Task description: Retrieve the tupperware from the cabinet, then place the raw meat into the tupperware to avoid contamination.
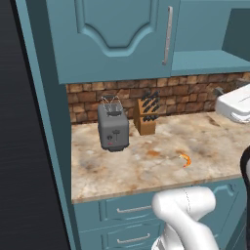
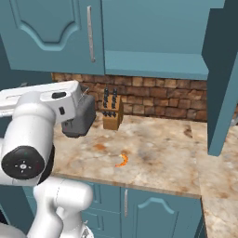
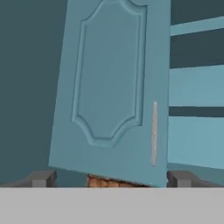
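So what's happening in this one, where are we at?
The robot arm is facing the teal wall cabinet. Its gripper is open and empty, pointed at the left door with the silver handle. The neighbouring section to the right stands open, showing shelves; no tub can be seen from here. The raw meat lies on the counter, untouched, in front of the toaster and knife block. So retrieval has not happened yet.

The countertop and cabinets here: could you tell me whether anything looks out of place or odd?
The raw meat lies bare on the counter, in no container. One cabinet compartment stands open, its door swung out. Toaster and knife block stand upright.
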{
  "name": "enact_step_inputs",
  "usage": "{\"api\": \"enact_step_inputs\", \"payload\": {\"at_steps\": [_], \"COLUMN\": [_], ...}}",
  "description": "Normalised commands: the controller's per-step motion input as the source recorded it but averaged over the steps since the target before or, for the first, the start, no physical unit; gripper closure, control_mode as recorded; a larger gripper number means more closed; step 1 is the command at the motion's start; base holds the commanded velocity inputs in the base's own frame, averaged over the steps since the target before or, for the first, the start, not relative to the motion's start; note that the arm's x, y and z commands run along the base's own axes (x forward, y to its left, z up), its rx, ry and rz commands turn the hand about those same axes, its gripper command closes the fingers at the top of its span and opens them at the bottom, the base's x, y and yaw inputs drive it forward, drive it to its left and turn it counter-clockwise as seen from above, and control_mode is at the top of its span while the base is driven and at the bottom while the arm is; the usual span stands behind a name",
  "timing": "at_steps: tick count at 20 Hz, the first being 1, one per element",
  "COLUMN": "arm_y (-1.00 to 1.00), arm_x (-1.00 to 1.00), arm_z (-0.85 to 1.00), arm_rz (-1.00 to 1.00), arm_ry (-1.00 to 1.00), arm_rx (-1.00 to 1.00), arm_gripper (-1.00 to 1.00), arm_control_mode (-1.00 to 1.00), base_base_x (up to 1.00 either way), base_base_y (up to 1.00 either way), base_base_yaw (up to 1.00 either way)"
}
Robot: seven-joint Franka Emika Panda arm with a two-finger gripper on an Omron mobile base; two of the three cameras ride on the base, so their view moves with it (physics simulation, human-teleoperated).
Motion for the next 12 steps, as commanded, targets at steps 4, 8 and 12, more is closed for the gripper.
{"api": "enact_step_inputs", "payload": {"at_steps": [4,8,12], "arm_y": [0.32,0.24,0.06], "arm_x": [0.27,0.32,0.44], "arm_z": [0.05,0.08,0.00], "arm_rz": [-0.01,-0.05,-0.04], "arm_ry": [-0.19,-0.06,0.00], "arm_rx": [0.00,0.00,0.00], "arm_gripper": [-1.00,-1.00,-1.00], "arm_control_mode": [-1.00,-1.00,-1.00], "base_base_x": [0.00,0.00,0.00], "base_base_y": [0.00,0.00,0.00], "base_base_yaw": [0.00,0.00,0.00]}}
